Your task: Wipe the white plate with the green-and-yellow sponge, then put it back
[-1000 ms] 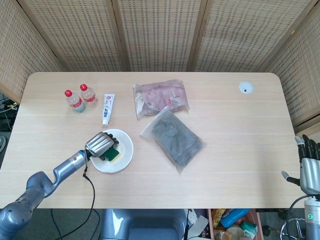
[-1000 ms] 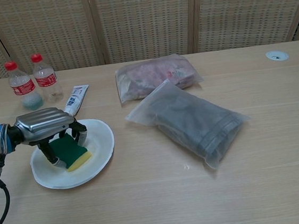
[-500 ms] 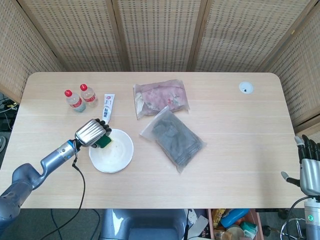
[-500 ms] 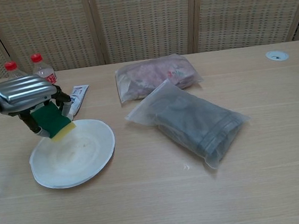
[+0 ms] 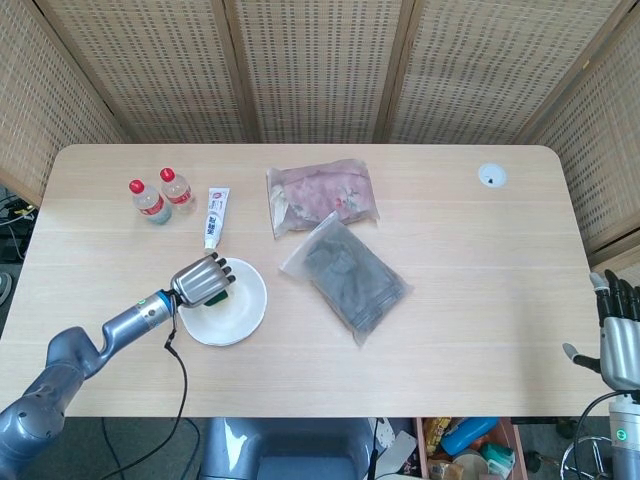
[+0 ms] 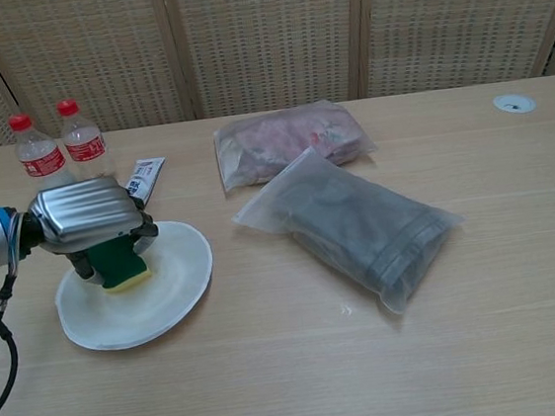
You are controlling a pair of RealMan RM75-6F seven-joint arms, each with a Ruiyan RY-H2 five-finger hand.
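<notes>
The white plate lies on the table left of centre. My left hand grips the green-and-yellow sponge from above and holds it down on the plate's far left part, yellow side down. Most of the sponge is hidden under the hand in the head view. My right hand hangs off the table's right edge with its fingers straight and apart, holding nothing; the chest view does not show it.
Two small red-capped bottles and a toothpaste tube lie behind the plate. A pink bagged item and a grey bagged item lie at centre. A white disc sits far right.
My left hand lifted the sponge off the plate toward the toothpaste tube, then came back down; the sponge now rests on the plate's far left part.
</notes>
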